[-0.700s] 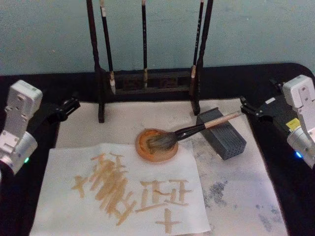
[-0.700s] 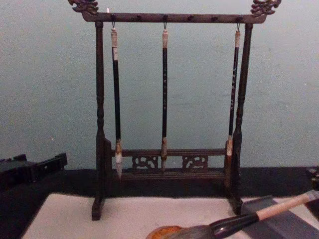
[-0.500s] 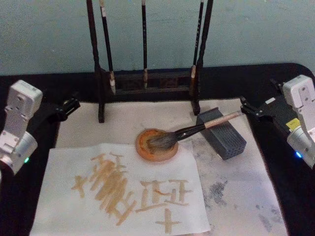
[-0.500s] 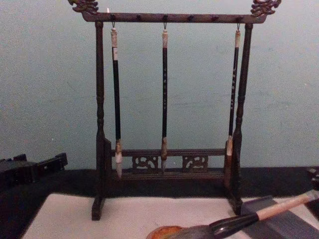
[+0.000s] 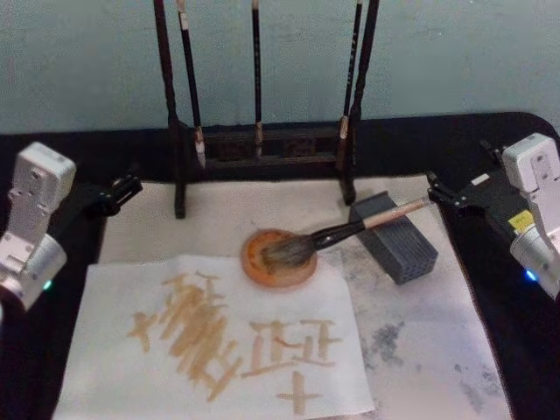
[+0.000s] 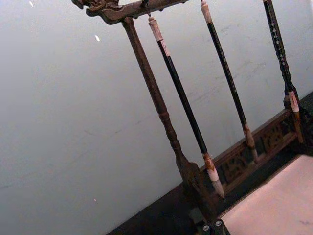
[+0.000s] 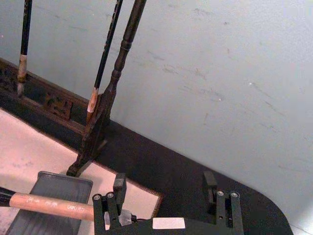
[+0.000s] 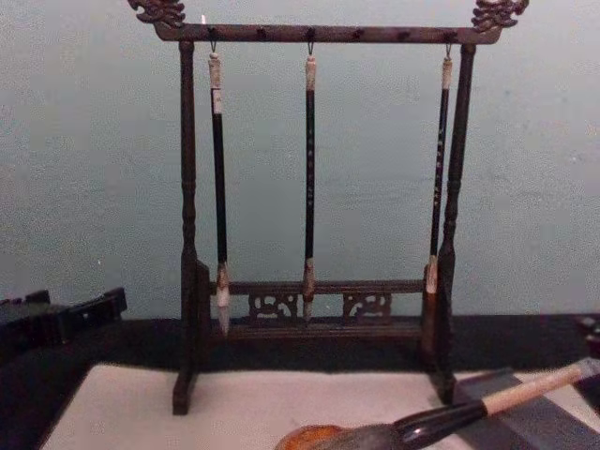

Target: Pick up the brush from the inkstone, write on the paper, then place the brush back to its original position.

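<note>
The brush (image 5: 337,234) lies at rest. Its bushy bristles sit on the round orange-brown inkstone (image 5: 259,268) and its pale handle (image 7: 46,205) rests across a dark grey block (image 5: 404,251). The paper (image 5: 114,367), a white sheet with orange-brown strokes, lies in front of the inkstone. My right gripper (image 5: 443,196) hovers open just past the handle's end; in the right wrist view the handle tip sits beside one of the fingers (image 7: 119,188), and nothing is between them. My left gripper (image 5: 122,190) is parked open at the left edge of the mat, away from the brush.
A tall dark wooden rack (image 8: 187,234) with three thin hanging brushes stands at the back, close to the wall. An off-white mat (image 5: 437,341) with grey smudges lies under everything. Black tabletop (image 5: 516,350) borders it on both sides.
</note>
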`<move>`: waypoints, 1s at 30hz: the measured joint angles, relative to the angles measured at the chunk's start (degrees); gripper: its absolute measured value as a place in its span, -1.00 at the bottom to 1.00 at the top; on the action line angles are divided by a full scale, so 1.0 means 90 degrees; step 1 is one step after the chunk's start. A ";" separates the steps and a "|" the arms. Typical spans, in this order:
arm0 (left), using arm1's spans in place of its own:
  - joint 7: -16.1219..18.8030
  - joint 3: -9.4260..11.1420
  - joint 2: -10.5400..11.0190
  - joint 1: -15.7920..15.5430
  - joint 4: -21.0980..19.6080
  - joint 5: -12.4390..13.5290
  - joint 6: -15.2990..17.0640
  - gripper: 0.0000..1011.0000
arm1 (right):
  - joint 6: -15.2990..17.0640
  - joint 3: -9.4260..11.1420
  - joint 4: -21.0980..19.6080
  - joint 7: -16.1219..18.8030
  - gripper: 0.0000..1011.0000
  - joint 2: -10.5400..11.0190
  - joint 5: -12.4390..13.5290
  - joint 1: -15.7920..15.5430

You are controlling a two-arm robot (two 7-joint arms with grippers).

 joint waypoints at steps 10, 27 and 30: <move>0.0000 0.0000 0.0000 0.0000 0.0000 0.0000 0.0000 0.98 | 0.0000 0.0000 0.0000 0.0000 0.98 0.0000 0.0000 0.0000; 0.0000 0.0000 0.0000 0.0000 0.0000 0.0000 0.0000 0.98 | 0.0000 0.0000 0.0000 0.0000 0.98 0.0000 0.0000 -0.0001; 0.0000 0.0000 0.0000 0.0000 0.0000 0.0000 0.0000 0.98 | 0.0023 0.0082 -0.0001 0.0072 0.98 -0.0027 0.0083 -0.0042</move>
